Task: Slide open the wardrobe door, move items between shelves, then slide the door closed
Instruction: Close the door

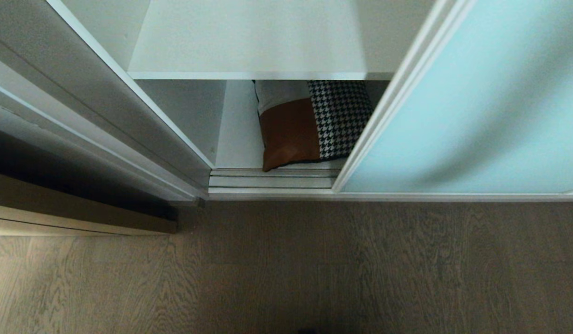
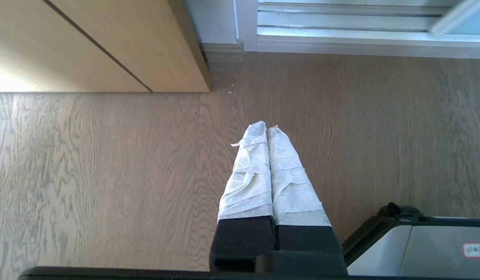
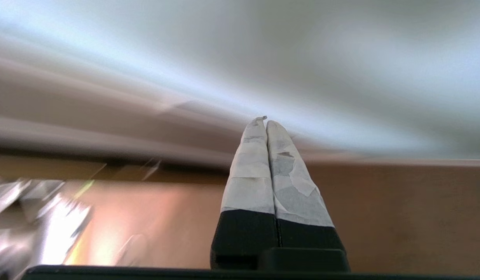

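- The tall frosted pale aqua-blue glass sliding wardrobe door (image 1: 472, 106) with its slim white-silver frame stands slid to the right, leaving the left part of the white wardrobe interior open.
- Inside the opening, a smooth plain white upper shelf (image 1: 249, 41) spans the interior; its front edge hides the back of the compartment below.
- On the white bottom shelf (image 1: 237, 134) lies a square cushion of tan-brown leather, black-and-white houndstooth and a pale grey patch (image 1: 309, 125). It sits toward the right side of the visible opening, its right edge just beside the door frame and its near brown corner reaching the front edge of that shelf, over the silver floor tracks (image 1: 272, 178).
- The left end effector (image 2: 267, 128), fingers wrapped in white tape over black bases, points down over the grey-brown wood-grain floor (image 2: 107, 175); its fingers are pressed together and hold nothing.
- Near it stand the corner of a tan wooden panel (image 2: 119, 46) and the wardrobe's bottom rail.
- The right end effector (image 3: 263, 121), taped the same way, is likewise pressed closed and empty; the surroundings behind it are streaked with blur, pale above and tan-brown below.
- Neither arm appears in the head view.
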### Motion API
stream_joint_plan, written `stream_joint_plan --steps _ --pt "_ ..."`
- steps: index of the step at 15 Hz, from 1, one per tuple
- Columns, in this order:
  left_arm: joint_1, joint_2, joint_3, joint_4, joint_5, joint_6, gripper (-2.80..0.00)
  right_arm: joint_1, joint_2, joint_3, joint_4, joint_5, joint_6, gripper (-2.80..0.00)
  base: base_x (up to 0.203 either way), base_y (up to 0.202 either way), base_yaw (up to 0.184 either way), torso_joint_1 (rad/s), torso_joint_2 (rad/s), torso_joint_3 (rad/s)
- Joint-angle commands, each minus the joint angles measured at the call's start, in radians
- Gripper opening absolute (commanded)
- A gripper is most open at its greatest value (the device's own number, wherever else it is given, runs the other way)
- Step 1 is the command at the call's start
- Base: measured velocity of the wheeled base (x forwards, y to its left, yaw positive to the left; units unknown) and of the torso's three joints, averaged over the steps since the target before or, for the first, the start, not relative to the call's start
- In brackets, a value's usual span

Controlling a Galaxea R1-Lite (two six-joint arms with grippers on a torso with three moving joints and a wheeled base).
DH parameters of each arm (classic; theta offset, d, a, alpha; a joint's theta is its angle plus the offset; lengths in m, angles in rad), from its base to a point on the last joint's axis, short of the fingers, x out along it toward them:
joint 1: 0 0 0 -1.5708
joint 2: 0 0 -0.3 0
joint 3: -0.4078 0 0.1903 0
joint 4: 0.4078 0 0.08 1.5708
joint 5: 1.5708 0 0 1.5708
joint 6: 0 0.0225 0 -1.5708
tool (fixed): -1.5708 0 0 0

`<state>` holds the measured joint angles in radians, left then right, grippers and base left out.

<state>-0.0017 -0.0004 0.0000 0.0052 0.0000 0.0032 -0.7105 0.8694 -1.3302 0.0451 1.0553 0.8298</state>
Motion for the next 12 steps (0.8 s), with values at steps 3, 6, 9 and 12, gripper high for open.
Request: stream_joint_plan --steps 3,6,9,12 --pt "0.0 0.0 0.0 0.001 0.0 0.0 -2.8 -0.402 0.042 -0.007 -0.057 -0.077 -0.041 -2.8 0.0 0.0 0.0 0.0 0.0 0.0" --pt "0.0 0.0 0.0 0.001 0.0 0.0 -2.8 -0.717 0.093 -0.013 -0.182 -0.096 -0.069 -2.8 0.0 0.0 0.0 0.0 0.0 0.0" --pt "0.0 0.0 0.0 0.001 0.0 0.0 -2.8 -0.917 0.193 -0.049 -0.28 -0.102 -0.082 -2.8 0.0 0.0 0.0 0.0 0.0 0.0" --pt "0.0 0.0 0.0 0.001 0.0 0.0 -2.8 -1.012 0.295 -0.108 -0.296 -0.1 -0.102 -2.8 0.0 0.0 0.0 0.0 0.0 0.0"
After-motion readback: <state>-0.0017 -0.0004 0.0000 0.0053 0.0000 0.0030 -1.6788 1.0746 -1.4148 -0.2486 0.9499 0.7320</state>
